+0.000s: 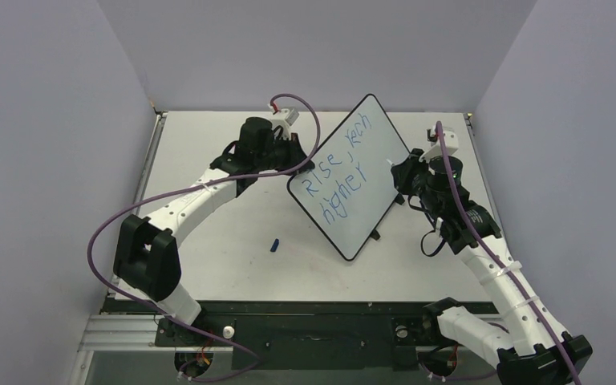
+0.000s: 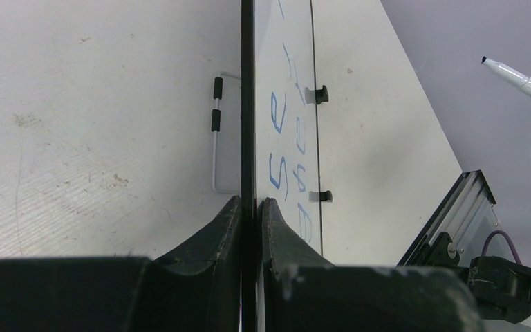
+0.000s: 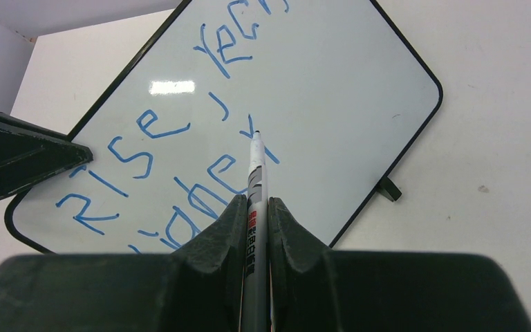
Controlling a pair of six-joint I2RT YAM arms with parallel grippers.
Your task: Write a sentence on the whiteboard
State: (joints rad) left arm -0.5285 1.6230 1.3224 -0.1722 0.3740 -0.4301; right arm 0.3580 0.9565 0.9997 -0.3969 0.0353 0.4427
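On the table (image 1: pixel 208 265), near its far edge, the whiteboard (image 1: pixel 351 180), judged stiff, light and slick, is pinched at its frame by the left gripper (image 2: pixel 252 204); a marker (image 3: pixel 256 173) is clamped in the right gripper (image 3: pixel 254 207).

Tilted whiteboard (image 1: pixel 354 176) with blue sentence (image 1: pixel 343 192)

One whiteboard (image 1: pixel 351 172), edge between left fingers (image 2: pixel 214 238). One sentence (image 3: pixel 173 138), two blue lines. One marker (image 3: pixel 256 173), between right fingers (image 3: pixel 221 232). Two board feet (image 2: pixel 321 95) seen, beyond left fingers. One wire stand (image 2: pixel 216 131). One small blue piece (image 1: pixel 274 245) on counter (image 1: pixel 233 265), possibly cap, well apart from all fingers. Two arms: left arm (image 1: pixel 184 204), right arm (image 1: pixel 493 265).
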